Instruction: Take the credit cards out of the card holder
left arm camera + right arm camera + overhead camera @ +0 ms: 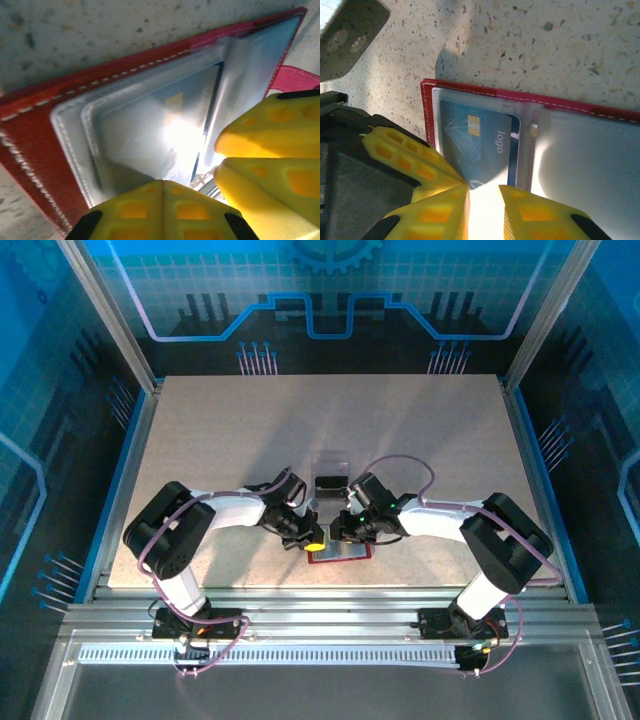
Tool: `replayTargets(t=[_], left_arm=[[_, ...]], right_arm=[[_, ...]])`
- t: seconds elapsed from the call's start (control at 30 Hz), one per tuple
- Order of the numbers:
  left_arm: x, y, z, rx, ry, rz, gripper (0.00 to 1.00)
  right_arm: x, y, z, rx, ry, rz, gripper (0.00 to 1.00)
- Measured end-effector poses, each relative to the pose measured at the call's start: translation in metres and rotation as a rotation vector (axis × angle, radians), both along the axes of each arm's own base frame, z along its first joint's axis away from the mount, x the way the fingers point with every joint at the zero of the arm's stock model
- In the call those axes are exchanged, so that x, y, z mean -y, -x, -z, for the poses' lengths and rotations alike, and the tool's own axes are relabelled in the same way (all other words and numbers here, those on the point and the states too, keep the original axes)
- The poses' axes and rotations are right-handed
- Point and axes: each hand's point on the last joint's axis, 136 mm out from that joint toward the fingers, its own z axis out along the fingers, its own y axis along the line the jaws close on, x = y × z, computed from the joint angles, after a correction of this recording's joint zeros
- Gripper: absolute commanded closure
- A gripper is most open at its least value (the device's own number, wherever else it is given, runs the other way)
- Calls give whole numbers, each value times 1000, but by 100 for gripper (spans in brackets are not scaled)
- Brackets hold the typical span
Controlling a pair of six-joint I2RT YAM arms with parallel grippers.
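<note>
Left pincer [161, 192]: we note its yellow fingers pressed together with nothing between them. The tips are set at the edge of a pale grey pocket, bottom centre of the left wrist frame.

Right pincer [484, 192]: the fingers stand a narrow slit apart at bottom centre of the right wrist frame, and glare fills the slit. The lower edge of the blue credit card [480, 145] runs right up to that slit. We cannot tell whether the fingers are clamped on it or merely beside it.

The card bears a gold chip and the word "logo". It sits behind the clear pocket on the frame's left side of the card holder [585, 160]. The holder lies open and flat, with a red stitched border around pale pockets and a pale snap [533, 131] near the fold. In the left wrist frame a red tab [296, 80] pokes out at the right edge.

Overhead, both pincers meet over the holder at lower centre of the counter [230, 440]. A clear plastic box [330, 477] stands just above the holder in frame, apart from it.
</note>
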Motion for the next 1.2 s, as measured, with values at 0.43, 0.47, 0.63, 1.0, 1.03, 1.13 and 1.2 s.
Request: replayTargets(t=[0.43, 0.47, 0.63, 1.0, 1.03, 1.13, 1.2], left_arm=[[-2, 1, 1, -1, -19, 8, 99], [-2, 1, 1, 0, -20, 8, 99], [-2, 2, 1, -2, -22, 8, 98], [-3, 2, 1, -2, -28, 10, 98], [-3, 2, 1, -2, -29, 10, 98], [-3, 1, 1, -1, -30, 9, 98], [-3, 2, 1, -2, -31, 9, 98]], right_arm=[[-2, 2, 7, -29, -8, -6, 79], [-2, 1, 7, -28, -9, -6, 79], [-4, 1, 7, -28, -20, -8, 79], [-2, 2, 12, -44, -2, -2, 79], [-1, 2, 13, -45, 4, 0, 79], [0, 1, 12, -48, 21, 2, 78], [2, 1, 12, -48, 33, 3, 78]])
